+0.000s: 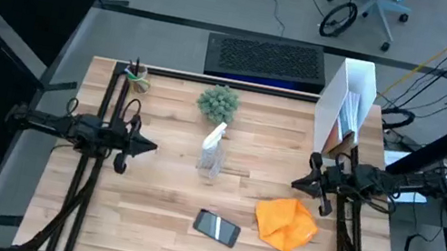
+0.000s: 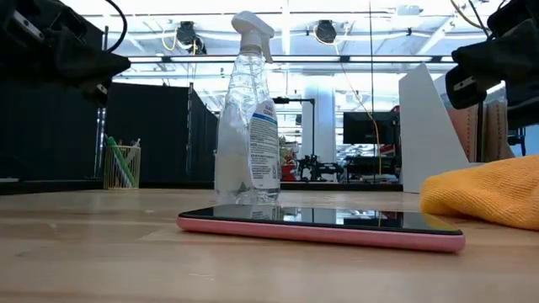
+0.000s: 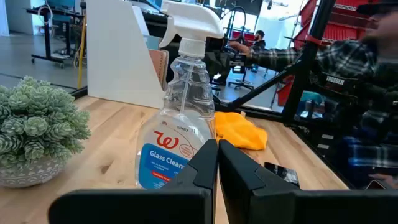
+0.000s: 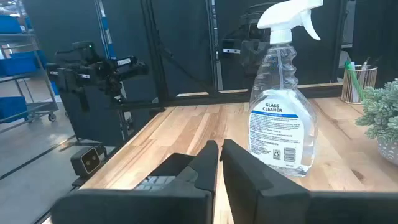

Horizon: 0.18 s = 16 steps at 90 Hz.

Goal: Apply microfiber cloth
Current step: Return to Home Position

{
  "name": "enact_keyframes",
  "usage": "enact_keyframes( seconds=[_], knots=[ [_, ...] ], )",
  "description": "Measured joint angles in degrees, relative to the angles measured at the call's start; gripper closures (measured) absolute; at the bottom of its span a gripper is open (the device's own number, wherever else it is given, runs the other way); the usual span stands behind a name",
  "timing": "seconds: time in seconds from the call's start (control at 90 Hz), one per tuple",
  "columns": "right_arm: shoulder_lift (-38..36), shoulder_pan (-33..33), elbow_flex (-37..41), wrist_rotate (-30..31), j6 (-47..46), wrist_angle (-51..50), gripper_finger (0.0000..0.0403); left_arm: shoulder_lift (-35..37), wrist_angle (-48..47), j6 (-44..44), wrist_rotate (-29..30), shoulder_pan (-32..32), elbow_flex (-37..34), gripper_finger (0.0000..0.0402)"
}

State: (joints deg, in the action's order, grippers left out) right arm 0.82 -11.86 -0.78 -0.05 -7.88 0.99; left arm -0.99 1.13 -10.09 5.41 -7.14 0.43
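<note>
Left gripper (image 1: 149, 146) hangs over the left side of the table (image 1: 155, 201), arm level and pointing inward; its wrist view shows the fingers (image 3: 239, 171) pressed together with nothing between them. Right gripper (image 1: 297, 184) mirrors it from the right side, fingers (image 4: 245, 168) likewise closed and empty. Cloth (image 1: 287, 223) lies crumpled on the wood just in front of the right gripper, apart from it. Phone (image 1: 217, 227) lies flat beside the cloth, glass up, not touching it. Bottle (image 1: 212, 151) stands upright mid-table between the two grippers. In the low view I see only dark bits of both arms in the upper corners, and the cloth is cut off at the edge. From the left wrist, the phone is half hidden behind my finger. Plant (image 1: 218, 102) and a white stand (image 1: 347, 96) sit at the far edge. Beyond that are a workshop floor and a blurred person in plaid (image 3: 348, 62).
</note>
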Motion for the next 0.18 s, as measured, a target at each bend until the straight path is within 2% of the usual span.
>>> enact_keyframes(
  seconds=[0.178],
  knots=[
    [0.0,0.0,0.0,0.0,0.0,0.0,0.0395,0.01,0.0,0.0,0.0,0.0,0.0,0.0402]
  ],
)
